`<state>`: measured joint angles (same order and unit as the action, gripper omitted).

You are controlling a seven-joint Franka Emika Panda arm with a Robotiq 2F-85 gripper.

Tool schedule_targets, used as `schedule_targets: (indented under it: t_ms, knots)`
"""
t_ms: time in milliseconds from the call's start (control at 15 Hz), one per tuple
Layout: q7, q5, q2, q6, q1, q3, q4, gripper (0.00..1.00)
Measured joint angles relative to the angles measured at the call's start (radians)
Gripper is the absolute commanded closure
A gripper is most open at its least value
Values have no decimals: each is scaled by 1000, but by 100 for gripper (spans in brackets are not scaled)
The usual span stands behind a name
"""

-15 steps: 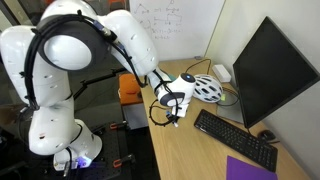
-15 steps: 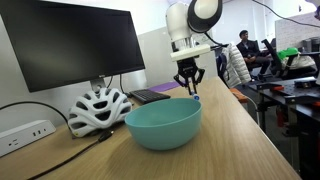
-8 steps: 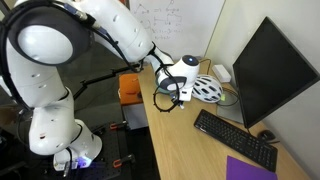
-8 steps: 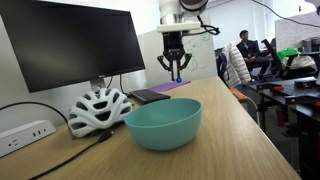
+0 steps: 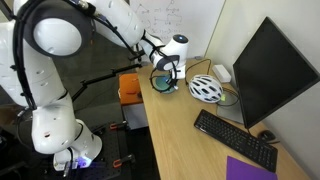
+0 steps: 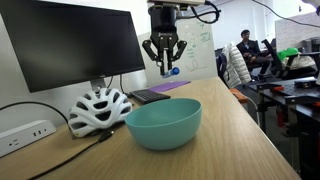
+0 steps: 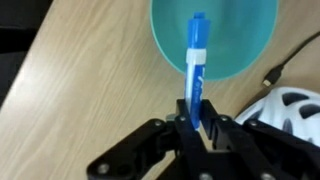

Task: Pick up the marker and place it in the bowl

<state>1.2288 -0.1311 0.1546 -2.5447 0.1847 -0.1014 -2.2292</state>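
Observation:
My gripper (image 7: 194, 112) is shut on the marker (image 7: 196, 60), a thin stick with a whitish band and a blue end. In the wrist view the marker sticks out over the teal-green bowl (image 7: 170, 40) below. In an exterior view the gripper (image 6: 164, 66) hangs well above the desk, behind the bowl (image 6: 163, 124), with the marker's blue tip (image 6: 174, 71) showing between the fingers. In an exterior view the gripper (image 5: 166, 78) hides part of the bowl (image 5: 160, 84) at the desk's far end.
A white-and-grey bicycle helmet (image 6: 97, 107) lies beside the bowl and also shows in an exterior view (image 5: 206, 89). A black keyboard (image 5: 236, 139), a monitor (image 5: 271, 70) and a purple pad (image 5: 250, 170) are on the wooden desk (image 5: 190, 140). A power strip (image 6: 22, 135) with cables lies near the helmet.
The gripper has risen with the marker in it and moved along the desk toward its far end, to above the bowl. The arm has stretched out.

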Motion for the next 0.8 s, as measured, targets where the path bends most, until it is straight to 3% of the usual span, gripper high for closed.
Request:
schedule_targets:
  t_ms: [467, 533, 600, 667, 800]
  knots:
    - [-46, 60, 144, 44, 65, -24, 130, 95]
    - [-74, 43, 162, 44, 65, -29, 150, 82]
    - [-105, 24, 176, 44, 65, -32, 168, 55]
    - [-123, 16, 187, 45, 65, -34, 183, 54]
    - [-165, -4, 200, 50, 65, -35, 204, 41]
